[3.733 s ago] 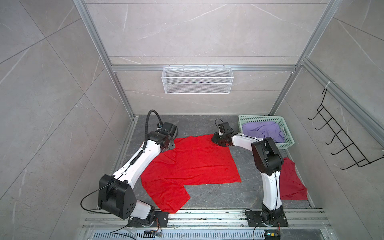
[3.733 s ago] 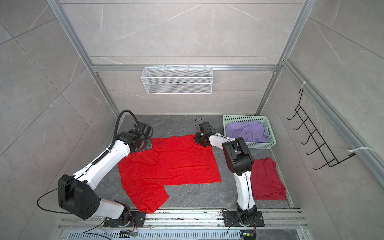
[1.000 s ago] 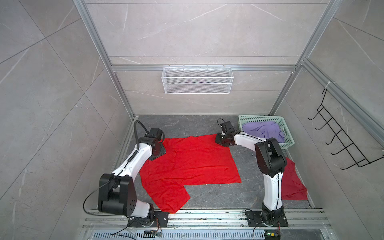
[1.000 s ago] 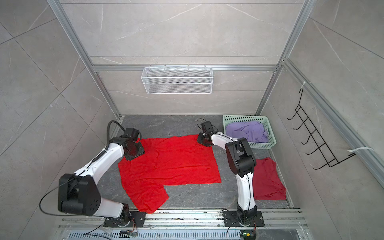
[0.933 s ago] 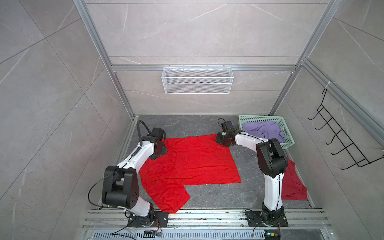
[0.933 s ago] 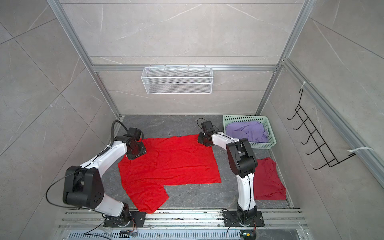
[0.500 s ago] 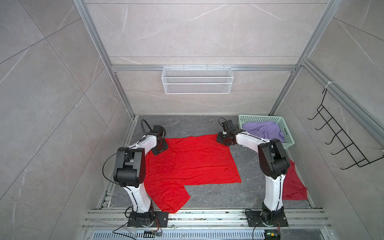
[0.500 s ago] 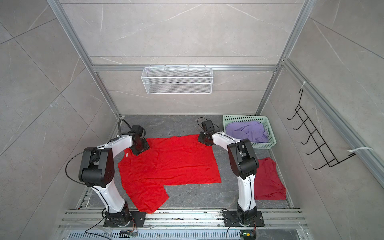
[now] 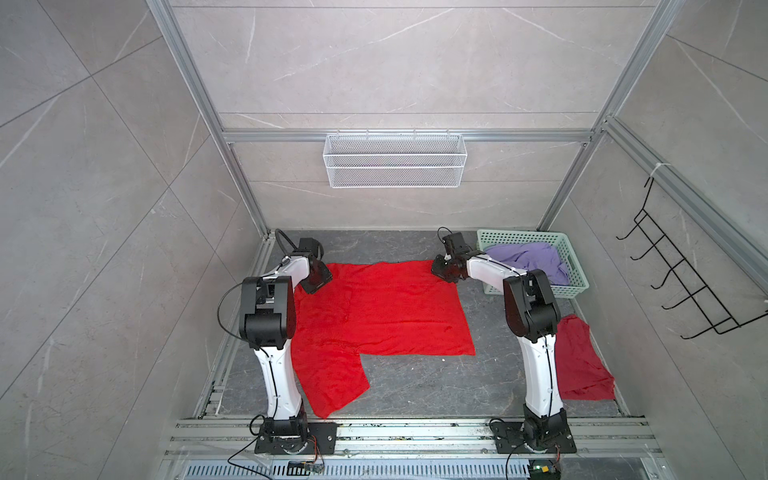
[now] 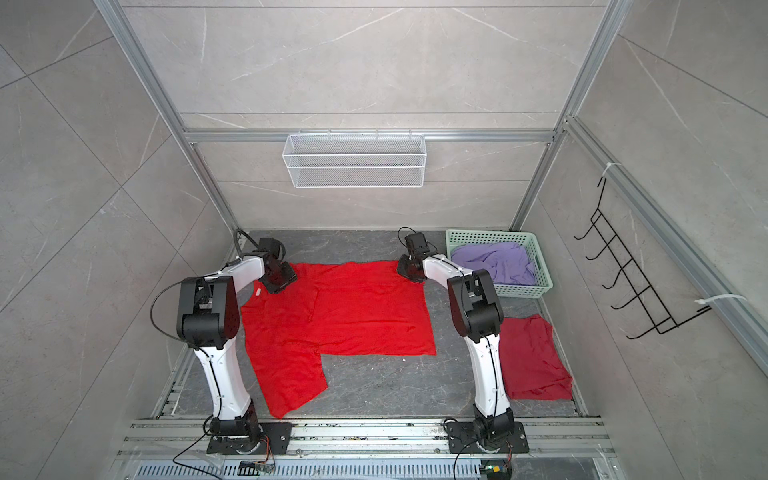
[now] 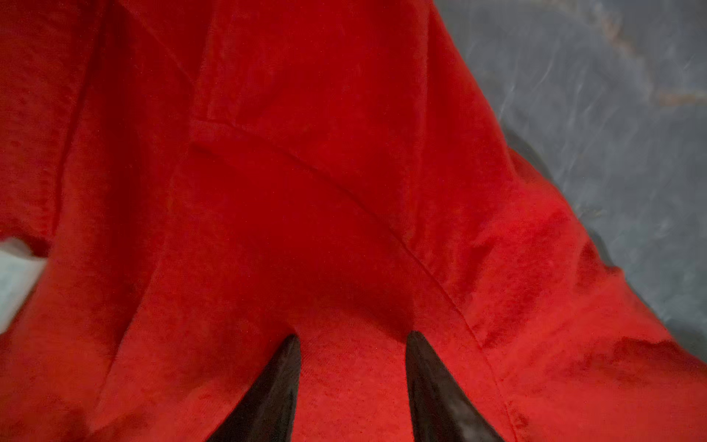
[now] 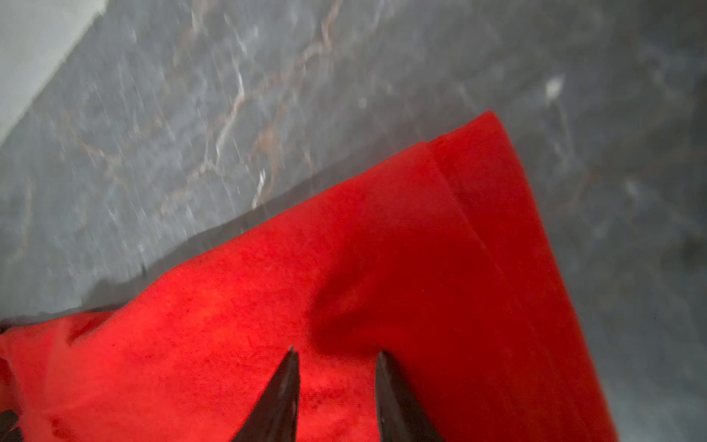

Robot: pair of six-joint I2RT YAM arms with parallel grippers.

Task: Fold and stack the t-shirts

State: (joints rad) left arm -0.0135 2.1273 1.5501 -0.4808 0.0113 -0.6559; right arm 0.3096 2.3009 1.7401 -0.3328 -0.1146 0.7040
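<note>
The bright red t-shirt (image 9: 386,316) (image 10: 345,316) lies spread flat on the dark floor, one sleeve toward the front rail and its white neck label (image 10: 258,292) by the left edge. My left gripper (image 9: 314,284) (image 11: 350,336) rests on its far left corner, jaws apart, red cloth (image 11: 306,153) lying flat between the tips. My right gripper (image 9: 441,272) (image 12: 336,352) sits on the far right corner (image 12: 382,268), jaws also apart over flat cloth. A darker red t-shirt (image 9: 582,365) lies crumpled behind the right arm. A lavender t-shirt (image 9: 528,259) fills the basket.
The mint-green basket (image 9: 577,286) stands at the far right, close to my right forearm. A white wire basket (image 9: 395,160) hangs on the back wall and a black hook rack (image 9: 681,286) on the right wall. Metal rails (image 9: 415,432) run along the front.
My left arm's elbow has swung up and stands upright near its base, while its gripper came down onto the shirt's far left corner. The right gripper and the bright red shirt have moved back a little.
</note>
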